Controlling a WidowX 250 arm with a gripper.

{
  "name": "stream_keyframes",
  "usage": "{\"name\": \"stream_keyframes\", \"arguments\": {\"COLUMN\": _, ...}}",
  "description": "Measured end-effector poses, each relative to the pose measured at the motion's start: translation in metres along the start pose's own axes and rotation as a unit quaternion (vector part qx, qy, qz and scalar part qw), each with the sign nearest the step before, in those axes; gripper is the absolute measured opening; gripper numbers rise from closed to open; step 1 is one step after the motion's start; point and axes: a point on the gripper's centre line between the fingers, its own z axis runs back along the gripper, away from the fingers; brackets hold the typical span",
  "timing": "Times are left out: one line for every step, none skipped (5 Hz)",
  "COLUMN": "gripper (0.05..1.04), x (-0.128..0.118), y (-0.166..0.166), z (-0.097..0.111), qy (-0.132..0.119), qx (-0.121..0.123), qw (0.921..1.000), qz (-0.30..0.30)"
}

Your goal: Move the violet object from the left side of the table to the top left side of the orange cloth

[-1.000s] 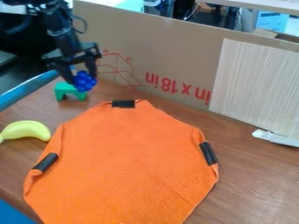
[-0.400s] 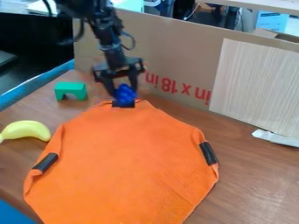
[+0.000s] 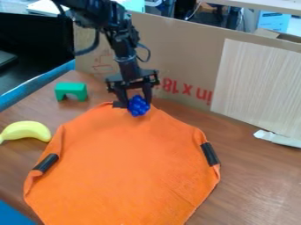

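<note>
The jaws pinch the bumpy violet object (image 3: 138, 106) between their tips, likely to keep it steady for release. Below them spreads the orange cloth (image 3: 126, 162), its top edge nearest; whether the two touch is unclear.

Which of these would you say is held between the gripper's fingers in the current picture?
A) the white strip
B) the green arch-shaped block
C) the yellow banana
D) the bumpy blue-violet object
D, since the bumpy blue-violet object sits between the fingertips of the gripper, at the far end of the orange cloth.
</note>
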Motion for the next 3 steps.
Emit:
{"name": "stream_keyframes", "arguments": {"gripper": 0.732, "x": -0.01, "y": 0.006, "z": -0.009, "qy": 0.01, "qx": 0.007, "qw": 0.9999, "qz": -0.005}}
{"name": "stream_keyframes", "arguments": {"gripper": 0.732, "x": -0.013, "y": 0.016, "z": -0.005, "qy": 0.008, "qx": 0.002, "qw": 1.0, "qz": 0.001}}
{"name": "stream_keyframes", "arguments": {"gripper": 0.772, "x": -0.014, "y": 0.025, "z": -0.003, "qy": 0.007, "qx": -0.001, "qw": 1.0, "qz": 0.003}}
